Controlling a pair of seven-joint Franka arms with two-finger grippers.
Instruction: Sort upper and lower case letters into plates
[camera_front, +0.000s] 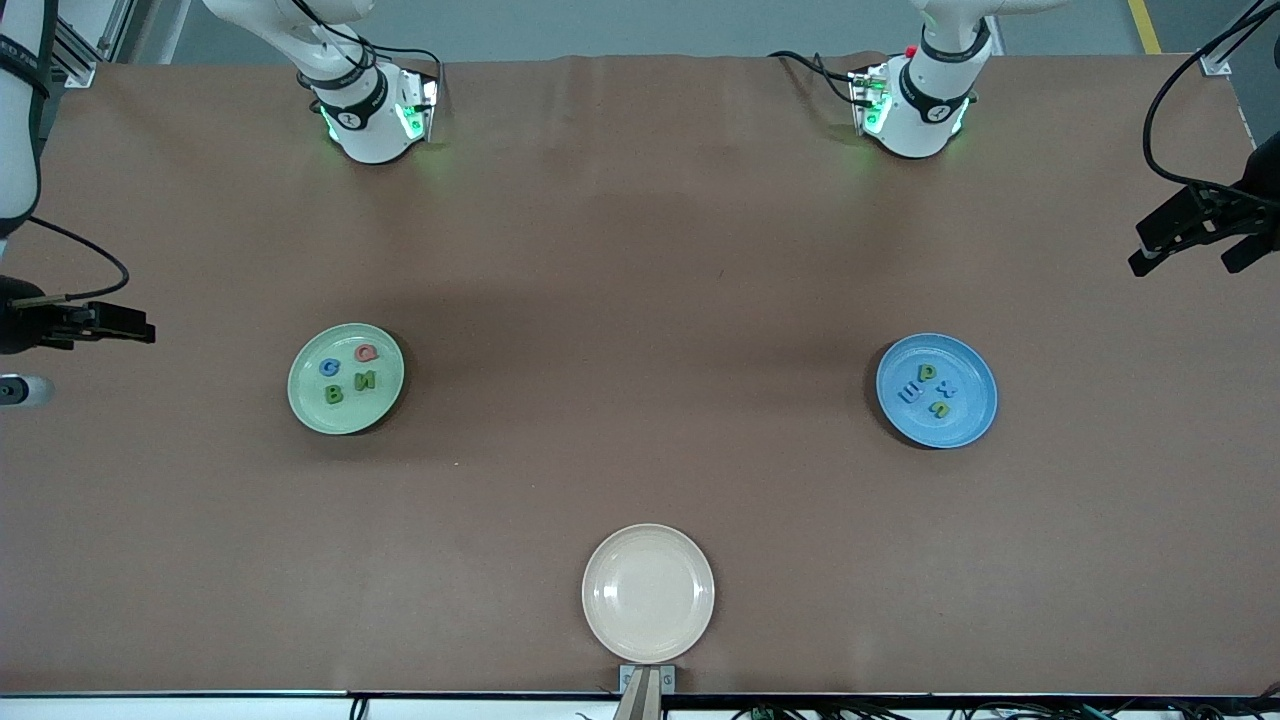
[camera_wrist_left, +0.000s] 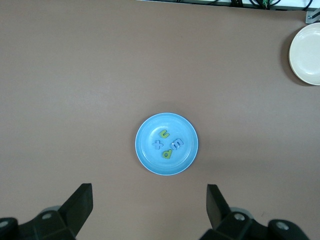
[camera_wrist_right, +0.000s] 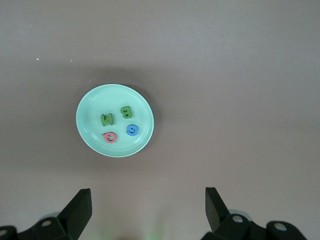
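The pale green plate (camera_front: 300, 400) lies toward the right arm's end and holds a blue G (camera_front: 329, 367), a red Q (camera_front: 367, 352), a green B (camera_front: 333, 394) and a green N (camera_front: 366, 380). It also shows in the right wrist view (camera_wrist_right: 87, 107). The blue plate (camera_front: 975, 420), toward the left arm's end, holds several small green and blue lower case letters (camera_front: 927, 373); it also shows in the left wrist view (camera_wrist_left: 186, 131). My left gripper (camera_front: 1190, 262) (camera_wrist_left: 150, 189) is open and empty, high over its table end. My right gripper (camera_front: 145, 330) (camera_wrist_right: 147, 191) is open and empty, high over its end.
An empty cream-beige plate (camera_front: 648, 593) lies near the table's front edge, midway between the two ends; it also shows in the left wrist view (camera_wrist_left: 306, 47). The arms' bases (camera_front: 370, 110) (camera_front: 915, 105) stand along the table's edge farthest from the front camera.
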